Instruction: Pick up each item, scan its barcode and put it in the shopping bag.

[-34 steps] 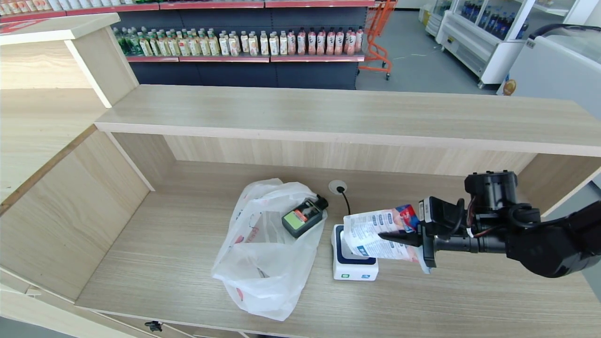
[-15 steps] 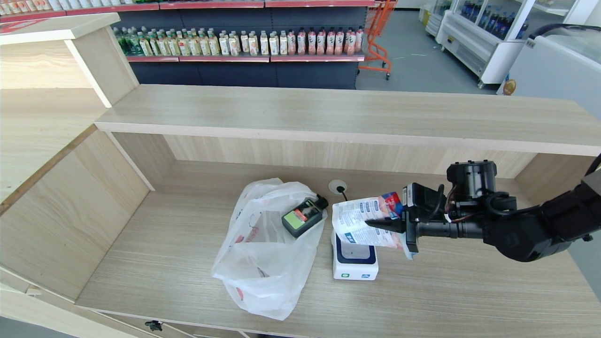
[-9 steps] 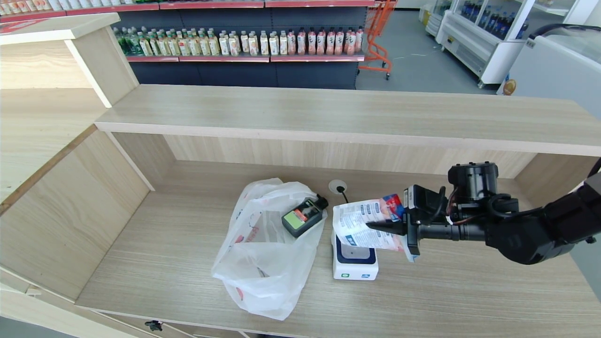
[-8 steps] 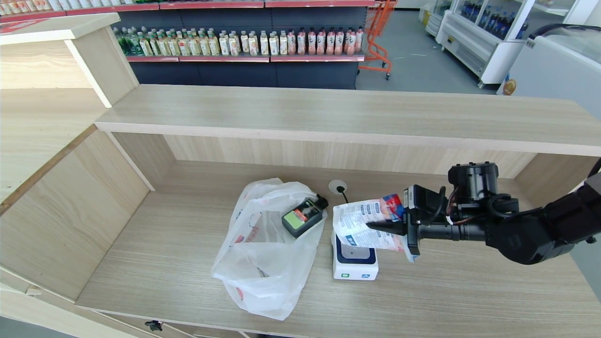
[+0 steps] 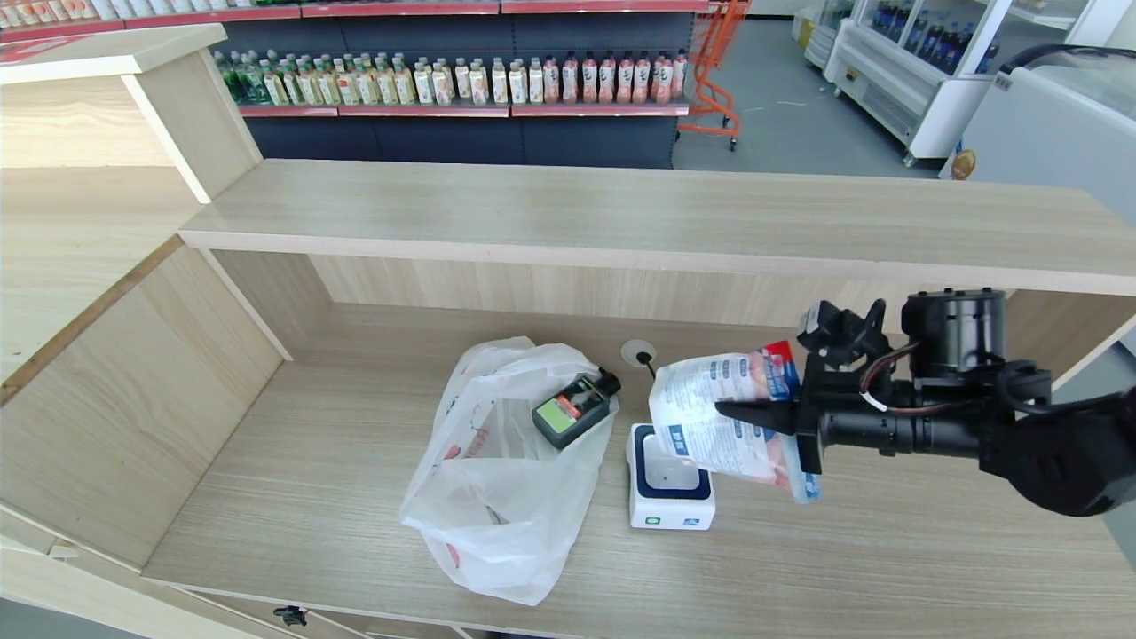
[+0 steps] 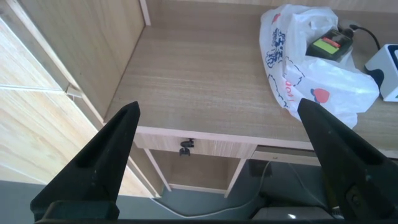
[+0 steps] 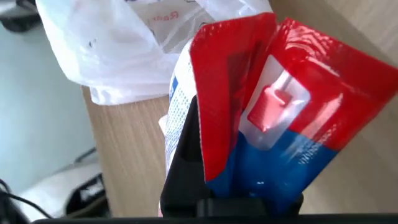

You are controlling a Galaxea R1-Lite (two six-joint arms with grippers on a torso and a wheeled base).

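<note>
My right gripper (image 5: pixel 754 415) is shut on a red, white and blue snack packet (image 5: pixel 723 413), holding it in the air just right of and above the white scanner base (image 5: pixel 670 493). In the right wrist view the packet (image 7: pixel 273 124) bulges between the dark fingers (image 7: pixel 186 162). The white shopping bag (image 5: pixel 497 470) lies crumpled on the counter left of the scanner, with a black bottle with a green label (image 5: pixel 572 410) resting on its top edge. My left gripper (image 6: pixel 217 162) hangs open off the counter's near left edge, holding nothing; the bag (image 6: pixel 311 68) lies beyond it.
A black cable (image 5: pixel 652 377) runs from a round port in the counter to the scanner. The wooden counter (image 5: pixel 311 497) is walled at the left and back, with a raised shelf (image 5: pixel 621 213) above. Shop shelves with bottles stand behind.
The right arm lifted the packet and shifted it slightly right, still partly over the scanner, tilting it more. Bag, scanner and bottle stayed put.
</note>
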